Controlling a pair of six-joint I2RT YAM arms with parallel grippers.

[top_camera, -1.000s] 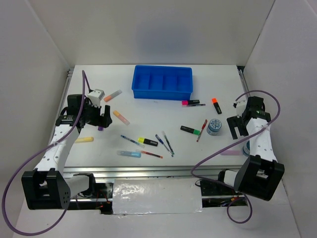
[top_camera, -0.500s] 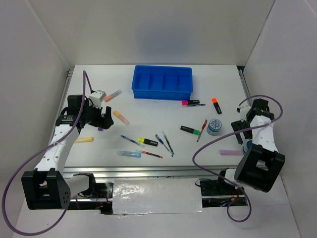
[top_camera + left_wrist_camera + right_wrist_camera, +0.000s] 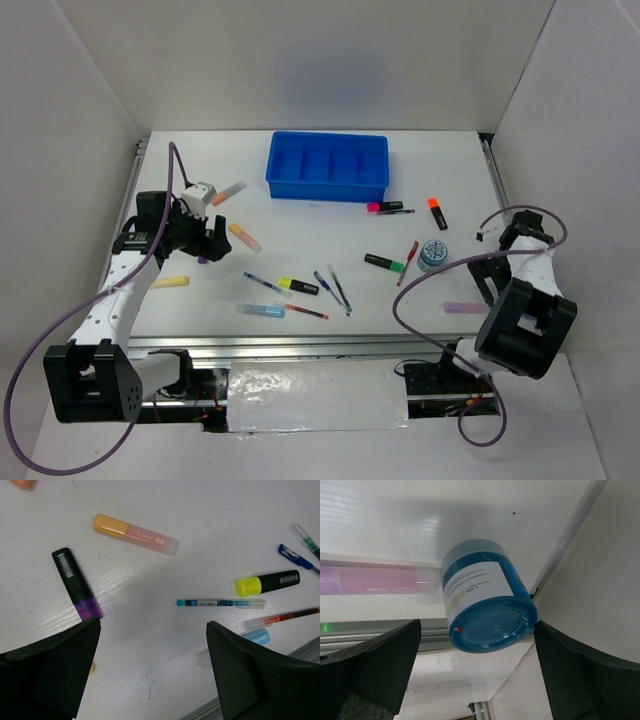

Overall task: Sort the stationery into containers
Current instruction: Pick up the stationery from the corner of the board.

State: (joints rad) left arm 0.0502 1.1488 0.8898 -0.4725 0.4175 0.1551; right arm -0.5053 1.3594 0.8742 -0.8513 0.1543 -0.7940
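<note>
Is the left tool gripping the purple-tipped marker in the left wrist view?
No, the purple-tipped marker lies beside the open left tool, with nothing between its jaws.

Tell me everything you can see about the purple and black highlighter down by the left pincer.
The purple highlighter is short and looks like plastic. It has a black barrel with a white barcode label at one end and a translucent purple section at the other. It lies flat and slanted on the white table, apart from the orange and pink highlighter beside it. Its purple end reaches the edge of one finger of the open left pincer; whether they touch cannot be told.
</note>
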